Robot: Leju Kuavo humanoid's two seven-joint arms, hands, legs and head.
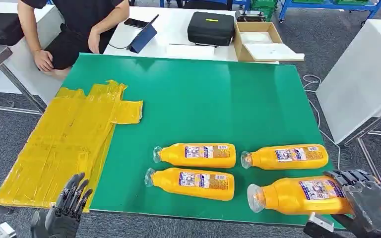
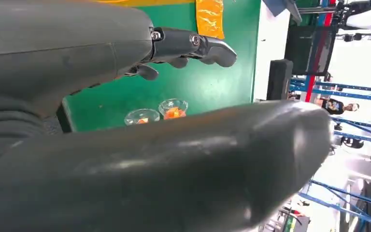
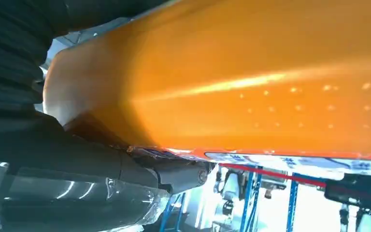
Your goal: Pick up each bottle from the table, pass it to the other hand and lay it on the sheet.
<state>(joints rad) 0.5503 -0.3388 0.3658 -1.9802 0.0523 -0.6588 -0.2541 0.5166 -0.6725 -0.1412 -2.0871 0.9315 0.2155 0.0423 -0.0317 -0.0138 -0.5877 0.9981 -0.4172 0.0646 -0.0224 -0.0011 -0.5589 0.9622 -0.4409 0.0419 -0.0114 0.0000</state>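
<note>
Green desk (image 1: 188, 99) surface carries three orange bottles lying on their sides. At the near right edge, the right robot hand (image 1: 364, 201) grips the base of a fourth bottle (image 1: 297, 196), lifted off the desk. At near left, the left robot hand (image 1: 67, 208) hangs with fingers apart, holding nothing. Three bottles (image 1: 196, 155) lie just beyond. A yellow sheet (image 1: 69, 144) overhangs the left edge. A person (image 1: 74, 29) sits at far left.

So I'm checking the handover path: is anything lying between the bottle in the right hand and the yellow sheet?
Yes. Two bottles lie on the green mat between the held bottle in the right hand and the yellow sheet.
</note>
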